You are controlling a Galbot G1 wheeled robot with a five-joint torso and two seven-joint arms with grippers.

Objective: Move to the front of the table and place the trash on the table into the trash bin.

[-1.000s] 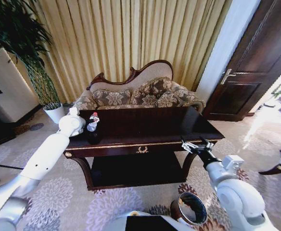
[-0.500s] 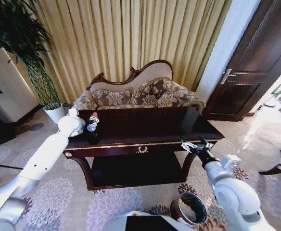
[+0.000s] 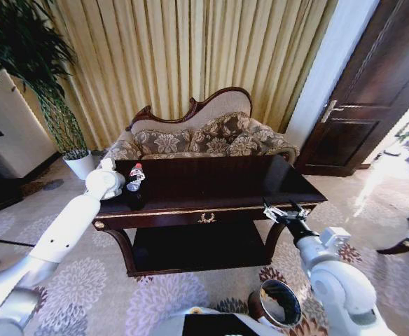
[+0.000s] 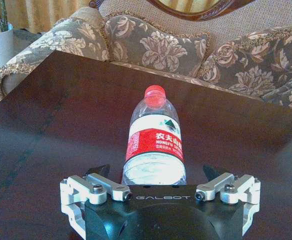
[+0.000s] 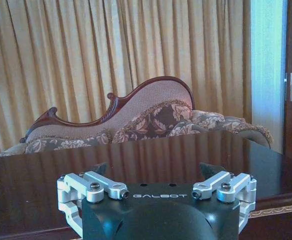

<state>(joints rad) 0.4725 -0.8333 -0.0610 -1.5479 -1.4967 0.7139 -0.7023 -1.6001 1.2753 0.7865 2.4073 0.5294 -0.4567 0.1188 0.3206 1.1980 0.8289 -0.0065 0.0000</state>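
Clear plastic shows between the spread fingers of the left gripper (image 4: 155, 182): one bottle (image 4: 155, 145) with a red cap and a red-and-white label stands upright on the table (image 4: 46, 145), its base hidden behind the gripper's black body, so whether the finger tips touch it cannot be made out. The jaws stand apart, one on each side of the bottle, not closed on it. From the head camera the same bottle (image 3: 135, 177) sits just beyond the left gripper (image 3: 129, 186) near the table's left end, too small there for detail. No small scraps can be picked out on the glossy top.

At the table's front right corner hovers the right gripper (image 3: 283, 211), fingers apart and holding nothing; its wrist camera looks across the bare dark wood (image 5: 151, 150) (only reflections of the curtain on it). One trash bin (image 3: 276, 302) stands on the carpet below and behind that gripper, close to the robot's base, clear of the right arm.

Beyond the table stand one patterned sofa (image 3: 204, 136), gold curtains (image 3: 183, 56) and a potted plant (image 3: 57, 105) in a white pot; a dark door (image 3: 379, 84) is off to the right.
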